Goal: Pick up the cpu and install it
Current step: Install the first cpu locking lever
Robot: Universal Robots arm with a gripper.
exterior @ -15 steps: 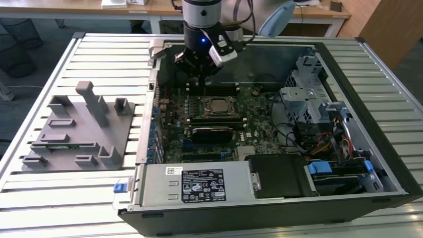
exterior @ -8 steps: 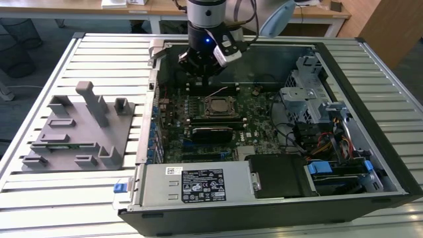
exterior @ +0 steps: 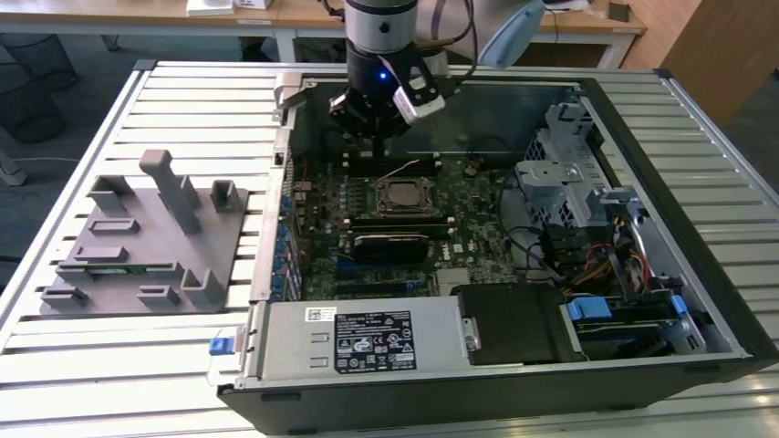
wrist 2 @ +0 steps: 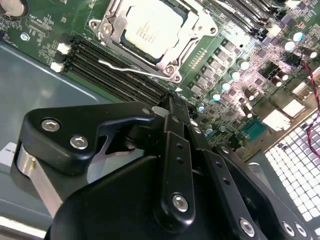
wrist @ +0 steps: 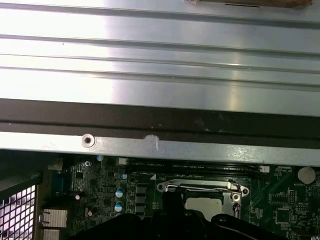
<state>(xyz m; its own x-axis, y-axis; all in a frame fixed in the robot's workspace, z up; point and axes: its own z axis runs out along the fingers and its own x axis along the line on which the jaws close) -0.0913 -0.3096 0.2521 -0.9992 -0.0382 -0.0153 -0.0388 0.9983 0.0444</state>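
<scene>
A: Where's the cpu (wrist 2: 150, 31) sitting?

B: It's lying flat in the socket frame (wrist 2: 107, 30) on the motherboard (exterior: 462, 239), silver top facing up. The exterior view is showing it at (exterior: 400, 194), mid-board inside the open computer case (exterior: 633, 351). The thin latch lever (wrist 2: 132, 70) is sticking up at an angle from the socket edge, beside the memory slots (wrist 2: 107, 75).

A: And the gripper (exterior: 368, 127)?

B: It's hanging over the board, toward the far side of the case from the socket, apart from the cpu. In the second wrist view its black fingers (wrist 2: 172, 150) are pressing together with nothing between them, so it's closed and holding nothing.

A: Anything else worth tagging?

B: The grey fixture block (exterior: 146, 239) is sitting on the slatted desk (exterior: 98, 365) at the exterior view's left, outside the case. The power supply (exterior: 359, 340) is lying along the near edge of the case. First wrist view is catching the cpu at (wrist: 202, 203).
</scene>
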